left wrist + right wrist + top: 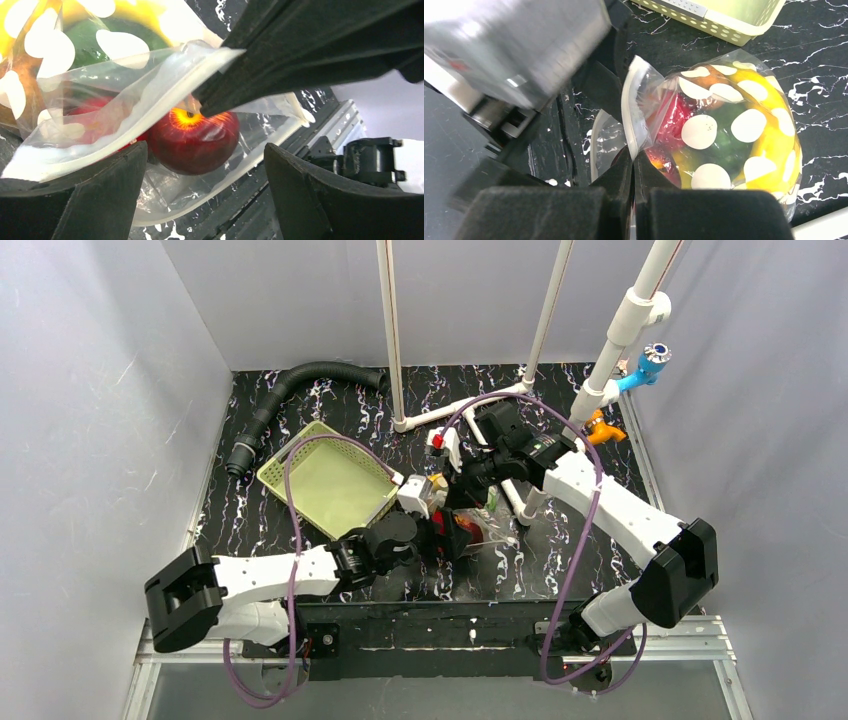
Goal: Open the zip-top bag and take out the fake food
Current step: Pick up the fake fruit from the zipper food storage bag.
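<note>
Black marbled table (pixel 560 570), both arms reaching in over its middle. Pale green slotted basket (pixel 290 448) sits left of centre, at an angle.

Zip-top bag (pixel 744 125) lies on the table just to the right of the basket, between the two arms. It is clear plastic with off-white dots, bulging, and its mouth gapes toward the left arm.

Fake food (pixel 774 145) is all inside the bag: yellow, green and red pieces packed together. A dark red apple (pixel 195 140) sits right at the mouth, under the raised lip.

Right gripper (pixel 634 170): claw pressed together, pinching the bag's upper lip and holding it lifted off the lower one.

Left gripper (pixel 205 150): claw spread wide, level with the mouth, one finger (pixel 100 200) against the lower lip, the other clear of the plastic. It grips nothing.
</note>
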